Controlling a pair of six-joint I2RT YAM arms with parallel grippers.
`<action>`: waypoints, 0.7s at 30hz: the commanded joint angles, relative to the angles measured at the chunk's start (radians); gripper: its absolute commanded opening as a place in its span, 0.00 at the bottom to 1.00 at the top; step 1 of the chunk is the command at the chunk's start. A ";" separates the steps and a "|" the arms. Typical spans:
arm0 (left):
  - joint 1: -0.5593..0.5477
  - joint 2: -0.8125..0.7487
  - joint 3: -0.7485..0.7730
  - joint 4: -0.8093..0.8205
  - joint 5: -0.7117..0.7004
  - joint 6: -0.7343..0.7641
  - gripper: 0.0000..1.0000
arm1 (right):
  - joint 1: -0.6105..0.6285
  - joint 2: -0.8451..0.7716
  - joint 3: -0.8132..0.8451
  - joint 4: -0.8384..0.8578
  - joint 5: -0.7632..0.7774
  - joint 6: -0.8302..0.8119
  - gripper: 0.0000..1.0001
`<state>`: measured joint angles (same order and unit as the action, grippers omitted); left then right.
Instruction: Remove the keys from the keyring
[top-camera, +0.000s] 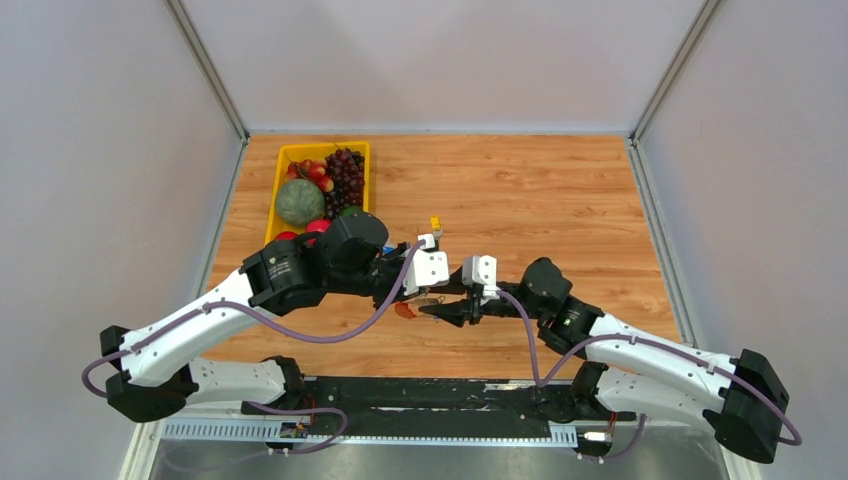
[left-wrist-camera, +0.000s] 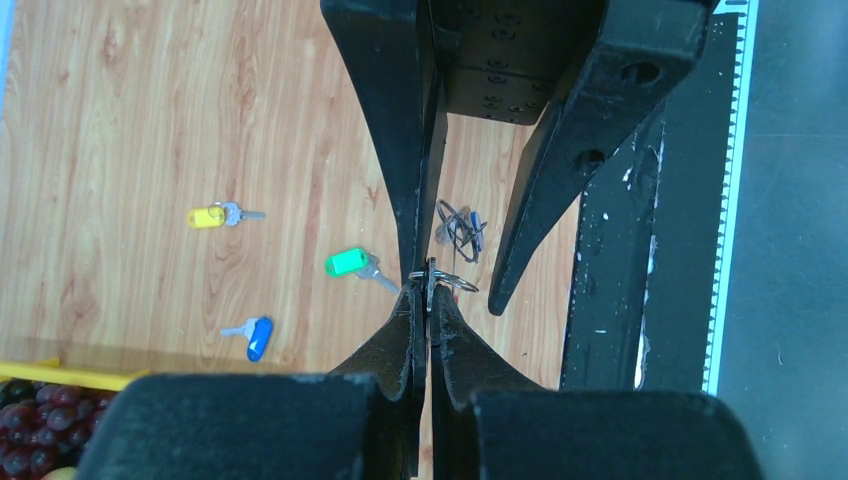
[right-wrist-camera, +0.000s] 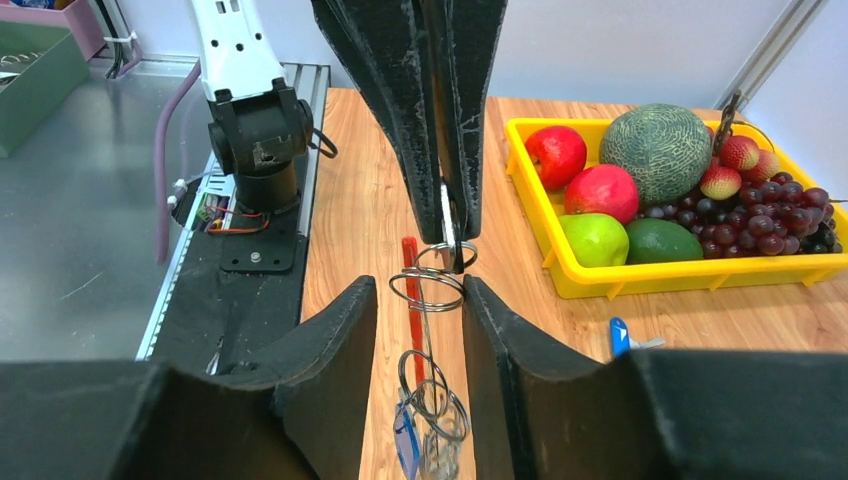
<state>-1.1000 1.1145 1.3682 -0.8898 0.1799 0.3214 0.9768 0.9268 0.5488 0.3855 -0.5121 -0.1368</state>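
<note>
I see yellow key (left-wrist-camera: 206, 216), green key (left-wrist-camera: 348, 262), blue key (left-wrist-camera: 258, 337) loose by L jaws, those shut on keyring loop (left-wrist-camera: 452, 276); R jaws half-open astride it, prob last key (right-wrist-camera: 405, 445) to go.

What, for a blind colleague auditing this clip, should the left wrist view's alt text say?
The left gripper is shut on a small wire ring above a wooden table, with the right gripper pointing in open from the top. A yellow key, a green key and a blue key lie loose on the wood to its left.
</note>
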 joint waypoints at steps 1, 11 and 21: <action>-0.005 -0.024 0.038 0.031 0.025 0.015 0.00 | 0.019 0.015 0.046 0.047 0.008 -0.029 0.39; -0.005 -0.031 0.037 0.025 0.011 0.025 0.00 | 0.022 -0.021 0.056 -0.013 -0.003 -0.049 0.54; -0.004 -0.036 0.039 0.021 0.005 0.025 0.00 | 0.022 -0.031 0.081 -0.071 -0.056 -0.066 0.32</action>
<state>-1.1000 1.1069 1.3682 -0.8970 0.1814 0.3229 0.9936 0.9070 0.5812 0.3237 -0.5301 -0.1864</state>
